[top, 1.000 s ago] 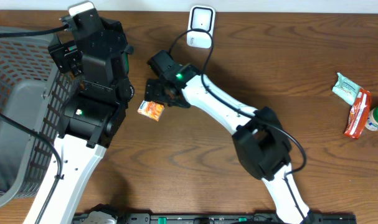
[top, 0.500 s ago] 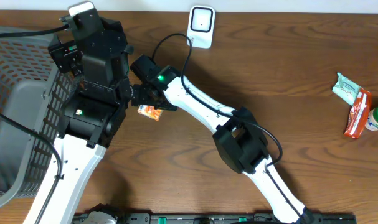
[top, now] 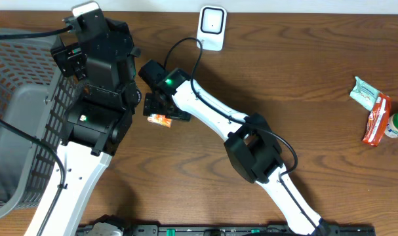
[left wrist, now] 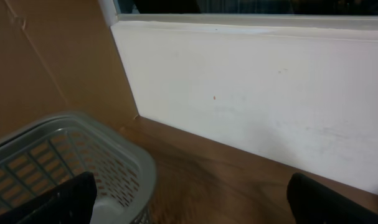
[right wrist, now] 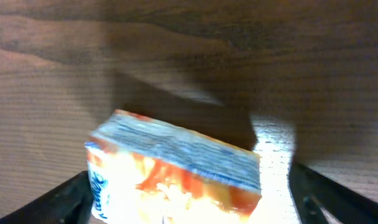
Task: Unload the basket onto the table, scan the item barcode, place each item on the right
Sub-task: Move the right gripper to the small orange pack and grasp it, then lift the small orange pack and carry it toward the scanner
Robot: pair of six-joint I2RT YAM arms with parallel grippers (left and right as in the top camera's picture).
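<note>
Small packet (top: 160, 119), orange and white with blue print at one end and a pale blue-grey band along its upper edge, lies on the wood surface (top: 330, 151), left of centre and turned askew. White scanner (top: 212, 27) with a dark window sits at the far edge, well apart from the packet.

**Two Arms Out, Fingers Wide**

The left arm (top: 87, 151) stood along the left side of the desk (top: 317, 65). The left gripper (left wrist: 195, 205) was by the far left corner, its fingers wide apart. The right arm (top: 251, 151) reached from the near edge toward the left arm. The right gripper (top: 160, 111) pointed down, fingers spread wide.
</note>
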